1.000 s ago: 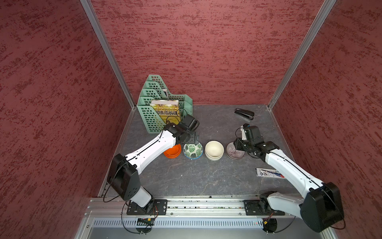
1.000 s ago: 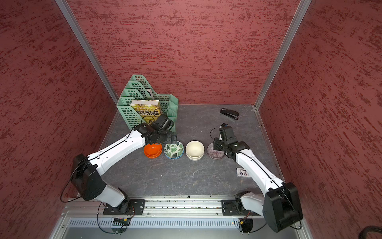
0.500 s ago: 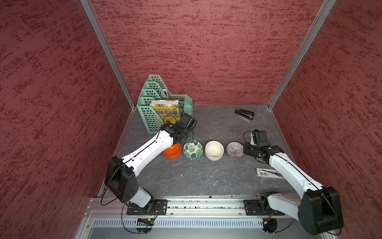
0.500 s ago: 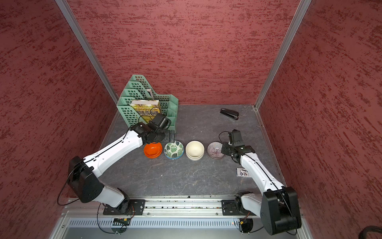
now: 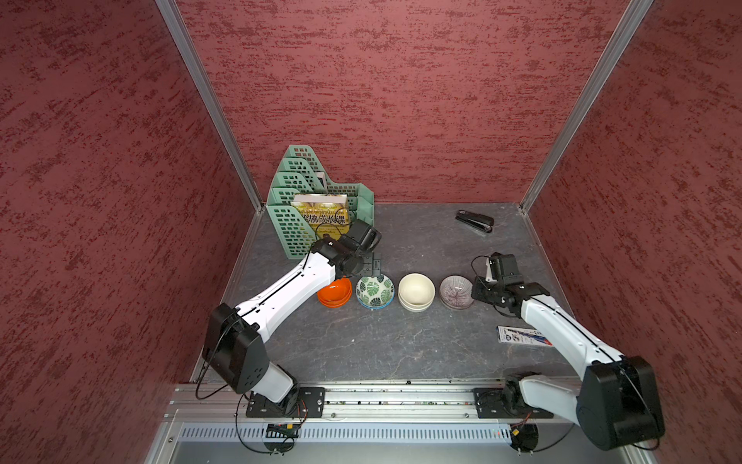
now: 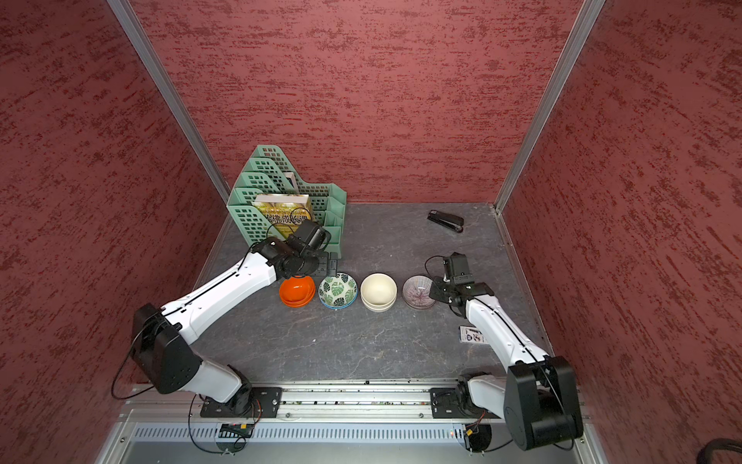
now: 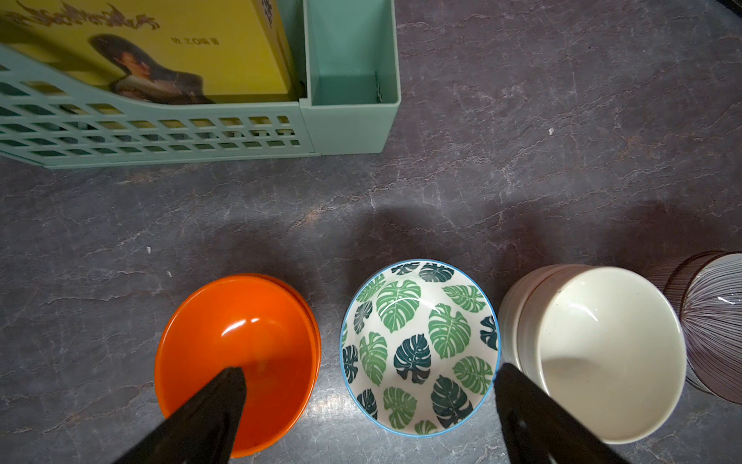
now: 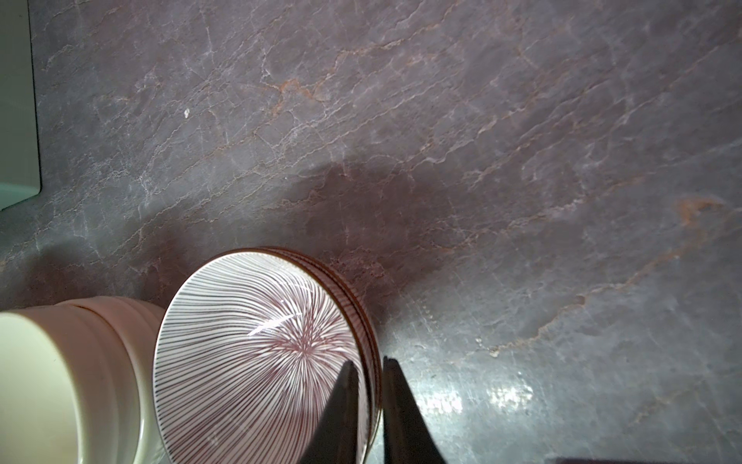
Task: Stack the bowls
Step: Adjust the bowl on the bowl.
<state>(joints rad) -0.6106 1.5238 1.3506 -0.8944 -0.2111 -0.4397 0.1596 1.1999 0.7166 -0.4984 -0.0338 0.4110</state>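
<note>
Between the right jaws, by the right wrist view alone: rim of the pink-grey lined bowls, nested pair, clamped, one jaw inside, one outside; both top views hide this grip. Below the left jaws, spread wide: orange bowls, leaf-print bowls. Just beside: cream bowls. All in one row on worktop.
</note>
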